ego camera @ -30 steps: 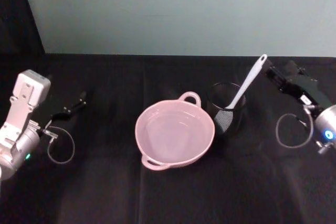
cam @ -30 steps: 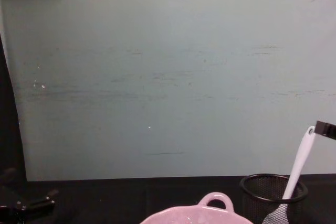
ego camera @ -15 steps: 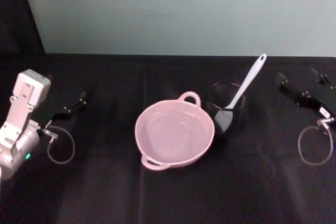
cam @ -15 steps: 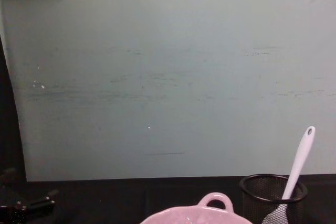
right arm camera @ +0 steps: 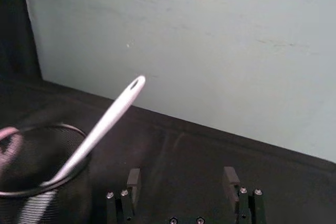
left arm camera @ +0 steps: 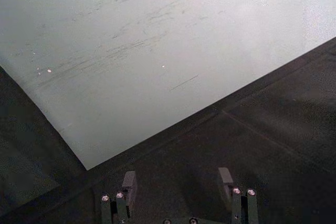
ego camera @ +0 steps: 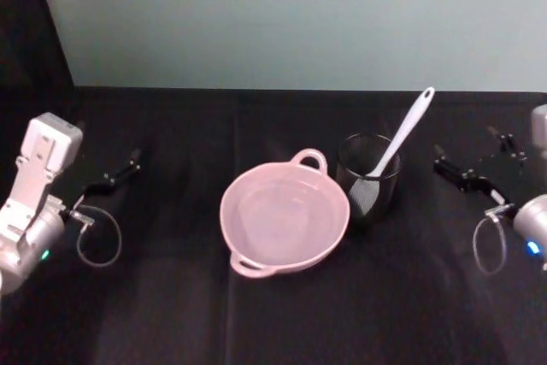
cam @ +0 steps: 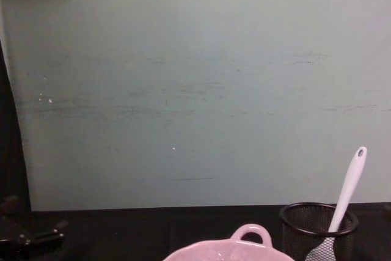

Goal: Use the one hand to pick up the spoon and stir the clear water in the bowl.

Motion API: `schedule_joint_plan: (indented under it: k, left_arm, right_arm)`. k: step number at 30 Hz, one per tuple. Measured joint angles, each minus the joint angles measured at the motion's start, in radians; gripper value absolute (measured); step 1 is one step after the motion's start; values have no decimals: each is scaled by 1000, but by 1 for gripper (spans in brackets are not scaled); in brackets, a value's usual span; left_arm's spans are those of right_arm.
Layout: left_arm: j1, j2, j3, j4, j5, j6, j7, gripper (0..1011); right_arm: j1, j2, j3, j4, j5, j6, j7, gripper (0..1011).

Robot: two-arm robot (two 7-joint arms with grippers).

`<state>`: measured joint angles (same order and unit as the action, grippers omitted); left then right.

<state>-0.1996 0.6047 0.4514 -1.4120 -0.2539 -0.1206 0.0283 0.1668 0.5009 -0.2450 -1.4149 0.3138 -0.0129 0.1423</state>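
The white spoon [ego camera: 402,132] stands tilted in a black mesh cup [ego camera: 369,179], its handle end up and leaning right. The pale pink bowl [ego camera: 285,218] with clear water sits just left of the cup. My right gripper [ego camera: 467,150] is open, low over the table to the right of the cup, apart from the spoon. In the right wrist view the spoon [right arm camera: 105,124] rises out of the cup [right arm camera: 31,156] ahead of the open right gripper [right arm camera: 182,179]. The chest view shows the spoon [cam: 349,187], the cup [cam: 317,227] and the bowl [cam: 244,249]. My left gripper [ego camera: 120,173] rests open at the far left.
A black cloth covers the table [ego camera: 171,314], with a pale green wall [ego camera: 291,14] behind it. Grey cable loops hang by each wrist. The left wrist view has the open left gripper [left arm camera: 177,179] over bare black cloth.
My right gripper has drawn away from the spoon's handle end, out to the right, then come down lower beside the cup. The spoon, bowl and left arm have not moved.
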Motion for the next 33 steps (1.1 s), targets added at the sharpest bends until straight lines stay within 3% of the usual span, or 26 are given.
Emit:
schedule_joint_plan:
  k: [4, 9, 33]
  left_arm:
    - [0, 0, 0, 0, 0, 0, 0, 1011]
    - [0, 0, 0, 0, 0, 0, 0, 1011]
    - [0, 0, 0, 0, 0, 0, 0, 1011]
  right_arm:
    - [39, -28, -36, 60, -95, -21, -47, 1002]
    - [50, -45, -50, 81, -154, -23, -87, 1002]
    - [48, -40, -46, 75, -139, -23, -78, 1002]
